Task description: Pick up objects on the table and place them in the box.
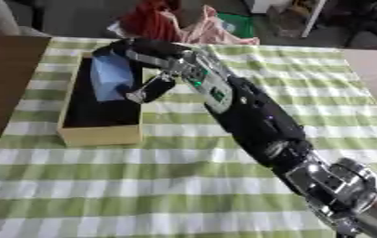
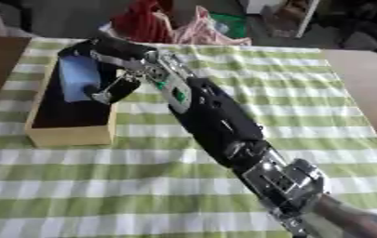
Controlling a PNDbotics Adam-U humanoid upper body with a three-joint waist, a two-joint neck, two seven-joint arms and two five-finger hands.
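Blue is what the right hand (image 1: 138,60) carries: its fingers and thumb are curled round a blue block (image 1: 110,76), held over the dark inside of the wooden box (image 1: 102,135). The block sits toward the box's far end, at about 12 o'clock within it, and seems tilted against the far wall; whether its lower edge already touches the floor of the box I cannot tell. The arm reaches in from 5 o'clock across the green-and-white checked cloth (image 1: 183,186), which covers the table.

To finish the placing well, I judge the hand should lower the block until it rests on the bottom, then spread the fingers without dragging it, and lift straight up so the thumb near the right wall does not catch the rim. The left hand barely shows, at the lower left edge of the left eye's view only
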